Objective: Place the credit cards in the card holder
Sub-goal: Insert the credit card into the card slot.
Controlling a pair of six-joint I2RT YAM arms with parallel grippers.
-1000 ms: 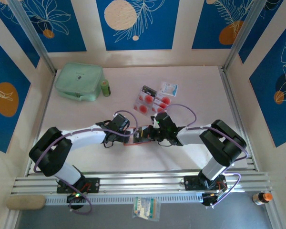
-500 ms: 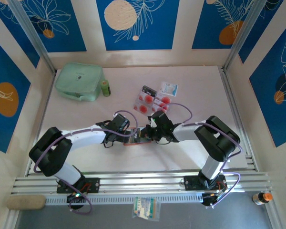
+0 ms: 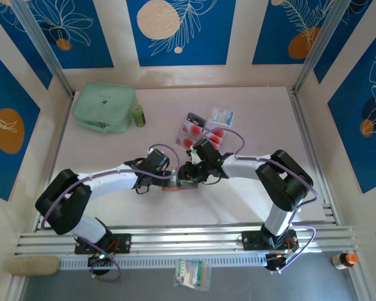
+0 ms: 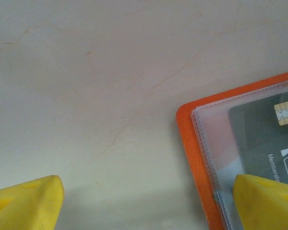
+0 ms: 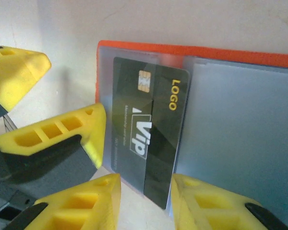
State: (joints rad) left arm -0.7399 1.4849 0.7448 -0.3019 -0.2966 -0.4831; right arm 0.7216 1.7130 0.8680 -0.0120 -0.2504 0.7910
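Note:
The orange card holder [image 5: 149, 50] lies open on the table between both grippers, its orange edge also showing in the top view [image 3: 174, 186] and in the left wrist view [image 4: 191, 139]. A dark VIP card [image 5: 149, 139] with a gold chip sits in its clear sleeve [image 4: 264, 139]. My right gripper [image 5: 146, 206] is open, its fingers either side of that card's near end. My left gripper [image 4: 144, 203] is open, one yellow finger [image 4: 266, 201] resting on the holder's corner and the other on bare table. Several pale credit cards [image 3: 199, 133] with red marks lie beyond the grippers.
A mint-green zip pouch [image 3: 103, 106] and a small green bottle [image 3: 138, 115] stand at the back left. A small blue-white packet [image 3: 223, 116] lies by the cards. Metal rails [image 3: 188, 240] run along the near edge, and walls close in both sides.
My right gripper has moved left over the open holder, closer to the left gripper. The left arm has barely moved.

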